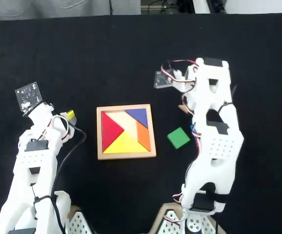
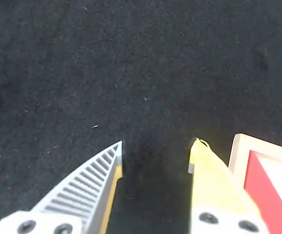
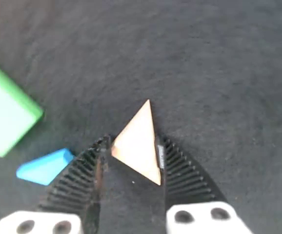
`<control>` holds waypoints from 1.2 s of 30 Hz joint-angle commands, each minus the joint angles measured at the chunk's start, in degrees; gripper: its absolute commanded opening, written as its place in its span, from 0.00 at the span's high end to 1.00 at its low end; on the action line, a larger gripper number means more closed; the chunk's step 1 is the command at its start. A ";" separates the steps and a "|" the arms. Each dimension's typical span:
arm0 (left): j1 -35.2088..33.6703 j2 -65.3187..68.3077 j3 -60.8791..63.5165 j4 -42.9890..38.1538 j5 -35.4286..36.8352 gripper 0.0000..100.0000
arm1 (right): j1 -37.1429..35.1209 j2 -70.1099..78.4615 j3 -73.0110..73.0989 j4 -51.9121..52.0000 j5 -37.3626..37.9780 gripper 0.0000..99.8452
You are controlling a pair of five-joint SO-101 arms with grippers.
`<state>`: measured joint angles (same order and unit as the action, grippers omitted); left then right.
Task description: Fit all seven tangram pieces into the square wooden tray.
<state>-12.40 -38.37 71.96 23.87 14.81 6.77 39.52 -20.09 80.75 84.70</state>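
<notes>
small pale triangle (image 3: 137, 144) sits between the jaws of the right end effector (image 3: 132, 142), which is clamped on it by two of its edges, one tip poking out ahead. i cannot tell if it is off the worktop (image 1: 131, 58) yet. it is out to the right of the square wooden tray (image 1: 126, 156), well apart from it, with the green square (image 1: 178, 137) lying nearby and a blue piece (image 3: 44, 166) just beside the jaws. the tray holds a red triangle (image 1: 110, 129), yellow triangle (image 1: 126, 145), orange piece (image 1: 142, 134) and purple piece (image 1: 138, 116). a pale patch among them looks to me like the open slot.

step in hand, i judge: carry the triangle to the tray. to do it well i'd lift straight up first so it clears the tray's rim. i'd hold the squeeze steady, since the grip is on slanted edges and could squirt the piece out. then turn the wrist to match the gap before lowering, set it flat and release low.

left end effector (image 2: 158, 146) is spread apart, holding nothing, low over the worktop just beside the tray's left rim; i'd leave it there. no readable writing, brand or label on the pieces or the tray.
</notes>
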 commanded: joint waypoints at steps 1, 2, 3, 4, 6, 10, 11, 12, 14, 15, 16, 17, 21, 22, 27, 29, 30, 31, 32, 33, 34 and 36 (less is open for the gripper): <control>0.75 -1.05 -0.40 -0.97 -0.35 0.78 | -2.37 -6.11 -4.88 0.62 -15.21 0.93; 0.75 -1.05 -0.40 -0.97 -0.35 0.78 | -3.16 -7.34 -5.93 1.67 -19.69 0.93; 0.75 -1.05 -0.40 -0.97 -0.35 0.78 | -4.13 -8.75 -7.08 3.34 -24.00 0.93; 0.75 -1.05 -0.40 -0.97 -0.35 0.78 | -5.27 -10.07 -8.13 5.54 -28.13 0.93; 0.75 -1.05 -0.40 -0.97 -0.35 0.78 | -7.91 -13.05 -10.15 10.46 -36.31 0.93; 0.75 -1.05 -0.40 -0.97 -0.35 0.78 | -13.27 -18.77 -12.00 17.49 -55.30 0.93; 0.75 -1.05 -0.40 -0.97 -0.35 0.78 | -14.42 -19.82 -11.91 18.02 -60.13 0.93; 0.75 -1.05 -0.40 -0.97 -0.35 0.78 | -15.65 -20.53 -11.82 18.02 -65.14 0.93; 0.75 -1.05 -0.31 -0.88 -0.35 0.78 | -17.67 -20.79 -11.47 17.67 -75.08 0.93; 0.75 -1.05 -0.31 -0.79 -0.35 0.78 | -19.25 -20.79 -11.38 17.67 -80.70 0.93; 0.75 -1.05 -0.31 -0.70 -0.35 0.78 | -21.19 -20.70 -11.03 17.58 -86.95 0.93; 0.75 -1.05 -0.31 -0.70 -0.35 0.78 | -22.86 -20.62 -10.77 17.76 -93.27 0.93; 0.75 -1.05 -0.31 -0.70 -0.35 0.78 | -27.69 -19.30 -8.04 17.58 -108.13 0.93; 0.75 -1.05 -0.31 -0.70 -0.35 0.78 | -28.92 -18.77 -7.43 17.58 -109.54 0.93; 0.75 -1.05 -0.31 -0.88 -0.35 0.78 | -31.38 -15.08 -2.24 17.49 -116.84 0.96; 0.84 -1.05 -0.31 -0.88 -0.35 0.78 | -31.74 -13.93 -0.22 16.00 -120.18 0.97; 0.84 -1.05 -0.31 -0.88 -0.35 0.78 | -32.18 -13.49 0.48 15.38 -120.53 0.97; 0.84 -1.05 -0.31 -0.88 -0.35 0.78 | -32.62 -13.14 0.84 14.59 -120.79 0.97; 0.84 -1.05 -0.31 -0.88 -0.35 0.78 | -32.88 -12.88 1.19 13.63 -120.88 0.97; 0.84 -1.05 -0.31 -0.88 -0.35 0.78 | -32.88 -12.88 1.63 12.84 -120.88 0.97; 0.84 -1.05 -0.31 -0.88 -0.35 0.78 | -32.97 -12.88 1.63 12.57 -120.88 0.97; 0.84 -1.05 -0.31 -0.88 -0.35 0.78 | -32.97 -13.05 1.45 12.48 -120.88 0.97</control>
<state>-12.22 -38.37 71.96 23.87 14.81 -25.32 27.38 -18.24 94.20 -35.30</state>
